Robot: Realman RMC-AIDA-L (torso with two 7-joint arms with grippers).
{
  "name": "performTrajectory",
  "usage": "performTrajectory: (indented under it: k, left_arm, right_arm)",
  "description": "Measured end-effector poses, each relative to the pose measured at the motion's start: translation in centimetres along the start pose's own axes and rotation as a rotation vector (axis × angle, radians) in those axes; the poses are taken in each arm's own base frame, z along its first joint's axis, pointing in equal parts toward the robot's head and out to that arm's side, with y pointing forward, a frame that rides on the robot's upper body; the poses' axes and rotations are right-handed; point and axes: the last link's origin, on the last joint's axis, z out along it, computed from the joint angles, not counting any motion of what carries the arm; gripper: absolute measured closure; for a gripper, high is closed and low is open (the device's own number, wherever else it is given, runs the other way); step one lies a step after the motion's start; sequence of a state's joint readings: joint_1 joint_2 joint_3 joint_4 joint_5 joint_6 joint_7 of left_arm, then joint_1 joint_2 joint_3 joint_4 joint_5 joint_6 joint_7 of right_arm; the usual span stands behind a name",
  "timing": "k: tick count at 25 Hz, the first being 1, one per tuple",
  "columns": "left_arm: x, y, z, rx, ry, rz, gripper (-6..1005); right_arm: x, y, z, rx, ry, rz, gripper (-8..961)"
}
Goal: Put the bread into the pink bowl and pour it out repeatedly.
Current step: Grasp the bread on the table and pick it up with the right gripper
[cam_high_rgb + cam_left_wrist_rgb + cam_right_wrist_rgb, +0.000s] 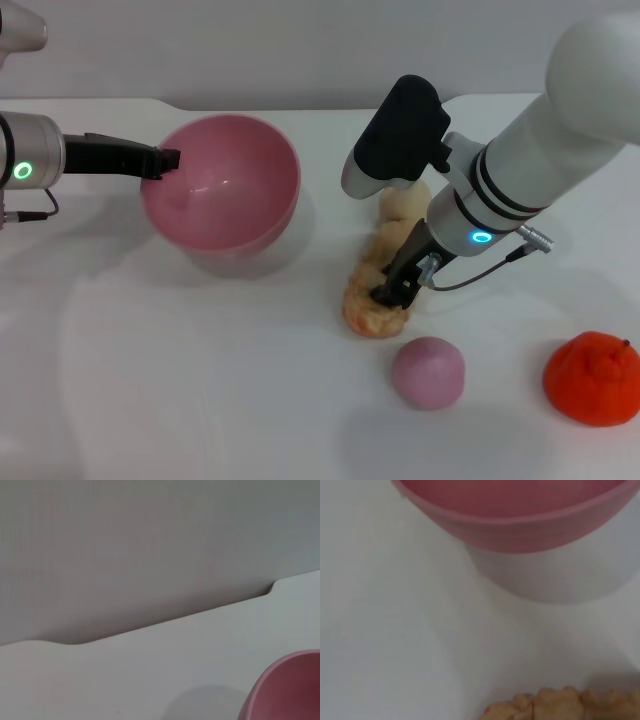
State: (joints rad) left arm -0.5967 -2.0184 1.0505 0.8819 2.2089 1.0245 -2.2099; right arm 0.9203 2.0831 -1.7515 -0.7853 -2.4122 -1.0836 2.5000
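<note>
The pink bowl [225, 185] is held above the table at the left centre, with its shadow below it. My left gripper [165, 160] is shut on the bowl's left rim. The bowl looks empty. Its edge shows in the left wrist view [292, 690] and its underside in the right wrist view [520, 525]. The bread [368, 300] lies on the table right of the bowl. My right gripper [393, 292] is down on the bread, its dark fingers closing around its near end. The bread's ridged top shows in the right wrist view [560, 706].
The bread's cream far end is partly hidden by my right arm. A pink ball [428, 372] lies in front of the bread. An orange toy fruit [593, 378] sits at the front right. The white table [200, 380] ends at a back wall.
</note>
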Motion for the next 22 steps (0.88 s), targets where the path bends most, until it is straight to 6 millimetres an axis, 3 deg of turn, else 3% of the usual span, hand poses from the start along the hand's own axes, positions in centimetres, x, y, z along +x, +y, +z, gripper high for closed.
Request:
performTrajectory:
  k: [15, 22]
  left_arm:
    - [0.1, -0.1, 0.0, 0.005, 0.004, 0.002, 949]
    - [0.0, -0.4, -0.1, 0.016, 0.005, -0.001, 949]
  right_arm:
    - [-0.1, -0.1, 0.0, 0.005, -0.004, -0.008, 742]
    - [-1.4, 0.3, -1.3, 0.013, -0.064, -0.03, 756]
